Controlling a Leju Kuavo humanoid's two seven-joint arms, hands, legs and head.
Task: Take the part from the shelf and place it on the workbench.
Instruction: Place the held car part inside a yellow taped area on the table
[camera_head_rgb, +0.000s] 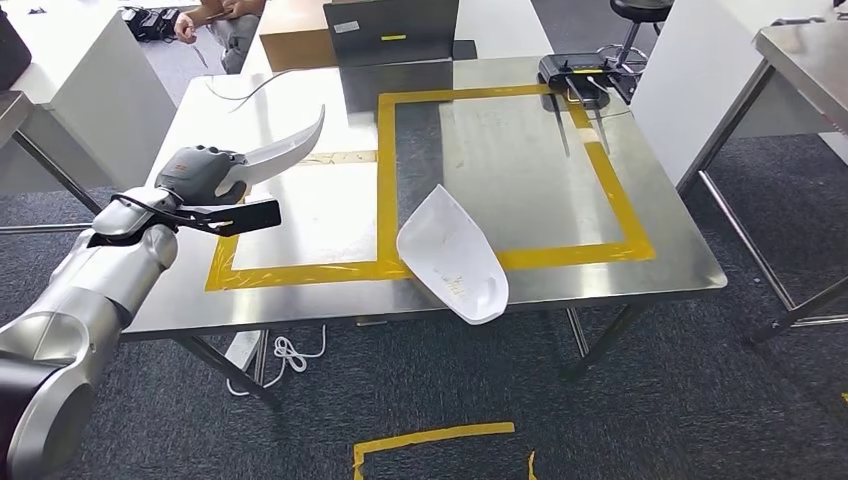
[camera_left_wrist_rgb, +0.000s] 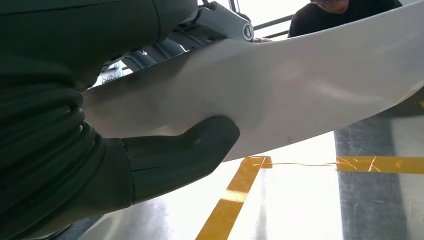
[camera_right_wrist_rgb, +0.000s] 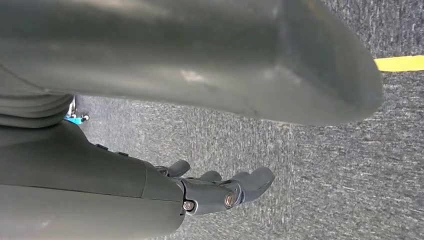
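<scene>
Gripping the curved white part (camera_head_rgb: 285, 148), the left hand (camera_head_rgb: 205, 180) hovers above the worktop (camera_head_rgb: 300, 210); the left wrist view reveals its thumb (camera_left_wrist_rgb: 200, 145) pressing the part; right hand (camera_right_wrist_rgb: 220, 190) empty, fingers apart, above carpet.

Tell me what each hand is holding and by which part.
Left hand holds a white curved part by its wider end, thumb against its face. Right hand holds nothing.

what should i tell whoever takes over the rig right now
Left hand: grips a curved white plastic part, held above the steel workbench near its left side, not yet set down.
Right hand: hangs over the grey carpet, fingers loosely apart, holding nothing.
Another white shell-shaped part already lies at the front edge, across the yellow tape.
Left: lower and release the held part.
</scene>
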